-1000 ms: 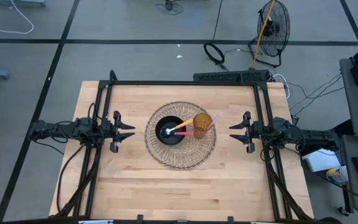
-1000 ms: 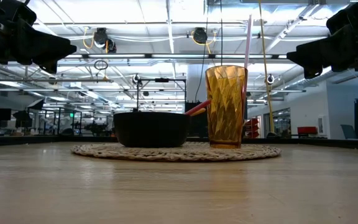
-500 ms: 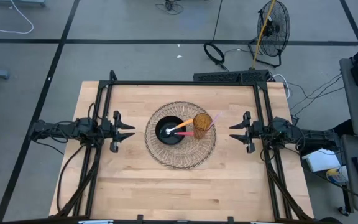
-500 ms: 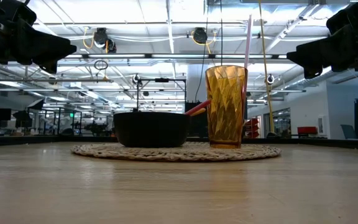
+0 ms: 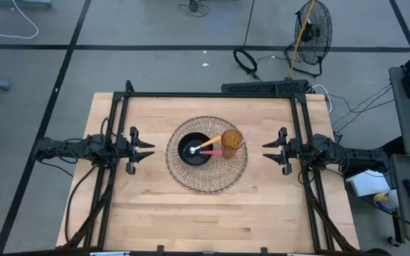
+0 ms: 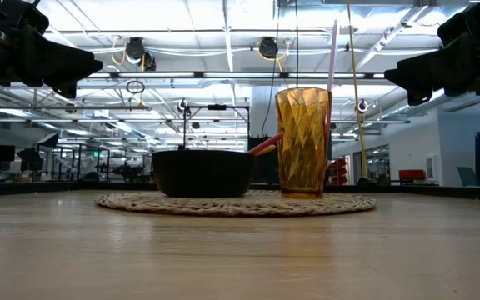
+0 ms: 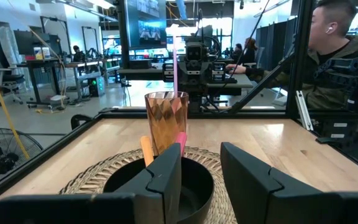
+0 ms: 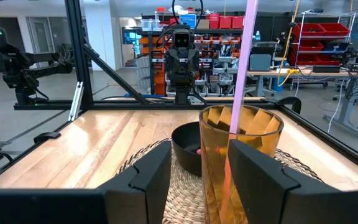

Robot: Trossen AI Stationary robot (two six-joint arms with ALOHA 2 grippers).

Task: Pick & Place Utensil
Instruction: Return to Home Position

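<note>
Bare table (image 6: pixel 240 258) in the foreground. Farther in, at table centre, a round woven mat (image 6: pixel 236 202).

On the mat:
- black bowl (image 6: pixel 203 172) on the left part, with the spoon (image 5: pixel 206 148) lying in it, handle leaning on the rim toward the glass.
- yellow glass (image 6: pixel 302 142) upright on the right part, just beside the bowl.
- purple straw (image 6: pixel 332 54) standing in the glass, top tilted right, well above the rim.

Left pincer (image 5: pixel 151 149) hovers above the table left of the mat, fingers apart, holding nothing. Right pincer (image 5: pixel 265 150) mirrors it right of the mat, fingers apart, also holding nothing. Both point at the mat, clear of it.

Beyond the table: a seated person (image 7: pixel 334 68) and a floor fan (image 5: pixel 312 28).
</note>
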